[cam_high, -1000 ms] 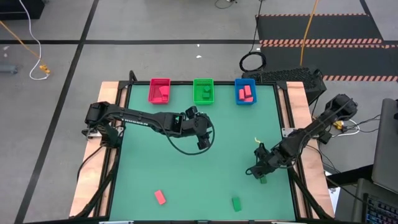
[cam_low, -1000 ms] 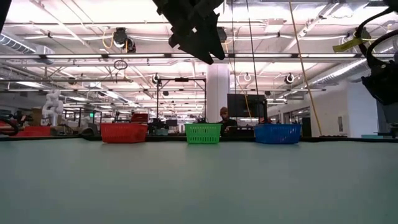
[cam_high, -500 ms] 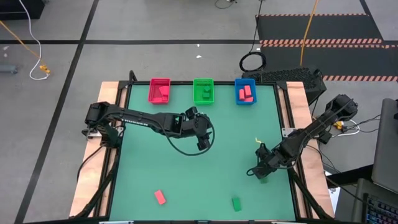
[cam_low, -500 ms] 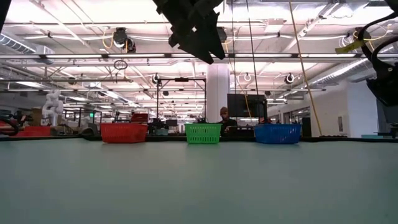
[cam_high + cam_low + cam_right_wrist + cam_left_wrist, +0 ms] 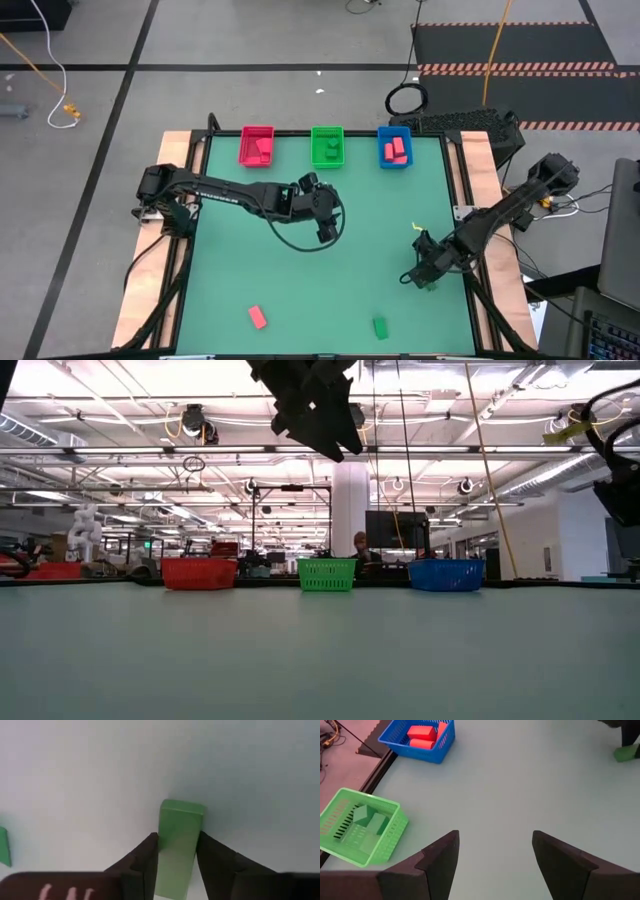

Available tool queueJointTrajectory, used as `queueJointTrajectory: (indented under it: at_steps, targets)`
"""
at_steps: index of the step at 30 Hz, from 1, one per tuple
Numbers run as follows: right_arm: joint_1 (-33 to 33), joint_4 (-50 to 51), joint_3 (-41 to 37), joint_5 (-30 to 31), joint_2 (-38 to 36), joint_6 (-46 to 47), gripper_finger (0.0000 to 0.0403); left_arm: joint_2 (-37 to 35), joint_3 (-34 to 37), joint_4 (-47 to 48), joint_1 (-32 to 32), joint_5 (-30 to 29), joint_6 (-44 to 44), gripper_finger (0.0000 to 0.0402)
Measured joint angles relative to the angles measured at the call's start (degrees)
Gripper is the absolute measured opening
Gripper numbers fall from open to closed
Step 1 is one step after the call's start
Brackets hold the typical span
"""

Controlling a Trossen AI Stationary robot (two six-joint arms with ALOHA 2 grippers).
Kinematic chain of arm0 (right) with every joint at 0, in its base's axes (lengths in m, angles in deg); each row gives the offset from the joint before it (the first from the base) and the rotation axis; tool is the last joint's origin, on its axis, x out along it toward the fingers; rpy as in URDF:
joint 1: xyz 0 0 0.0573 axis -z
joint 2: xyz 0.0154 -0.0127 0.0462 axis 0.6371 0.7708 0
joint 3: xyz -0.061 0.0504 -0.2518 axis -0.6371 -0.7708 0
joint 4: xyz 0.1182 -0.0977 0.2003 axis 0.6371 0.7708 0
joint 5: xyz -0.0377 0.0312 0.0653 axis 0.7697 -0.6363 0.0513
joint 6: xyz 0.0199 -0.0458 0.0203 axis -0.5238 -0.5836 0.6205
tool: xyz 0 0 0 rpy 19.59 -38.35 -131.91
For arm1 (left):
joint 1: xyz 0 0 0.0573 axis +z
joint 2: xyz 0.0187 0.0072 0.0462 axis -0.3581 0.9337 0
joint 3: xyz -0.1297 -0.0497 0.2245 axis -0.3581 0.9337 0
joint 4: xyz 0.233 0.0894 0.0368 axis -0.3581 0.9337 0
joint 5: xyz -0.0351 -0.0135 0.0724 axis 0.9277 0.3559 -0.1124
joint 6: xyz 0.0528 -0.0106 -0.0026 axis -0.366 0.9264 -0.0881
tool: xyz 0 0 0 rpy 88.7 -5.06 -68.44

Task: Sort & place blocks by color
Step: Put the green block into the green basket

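Near the table's right edge the right gripper [image 5: 176,857] has drawn its jaws in from wide to pinch a green block [image 5: 179,840] and has begun to lift it, while the left gripper [image 5: 495,855] waits mid-table, jaws spread.

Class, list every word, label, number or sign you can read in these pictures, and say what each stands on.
None can be read.
The left arm bears pale lettering, too small to read.
The yellow tag by the right arm shows no legible text.
The bins and blocks carry no markings.
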Motion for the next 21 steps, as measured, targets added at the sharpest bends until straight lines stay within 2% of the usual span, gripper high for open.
queueJointTrajectory:
  at_steps: [4,9,15,18,21]
  targets:
    - [0.0,-3.2,0.0,3.4,-6.0,-1.5,0.0104,0.0,0.0,0.0,0.0,0.0,-0.3,0.0255]
    - [2.1,-8.7,0.1,12.4,-13.9,-8.7,0.0097,0.0,0.0,0.0,0.0,0.0,-0.5,0.0255]
    - [7.7,-13.5,0.1,27.1,-21.1,-26.7,0.0102,0.0,0.0,-2.1,-0.3,0.1,-2.0,0.0255]
    - [11.4,-16.2,0.2,36.8,-22.6,-37.0,0.0102,0.0,0.0,-5.8,-1.1,0.1,-4.8,0.0255]
    - [14.8,-23.1,0.2,44.8,-22.7,-48.2,0.0102,0.0,0.0,-12.1,-2.0,0.1,-7.2,0.0255]
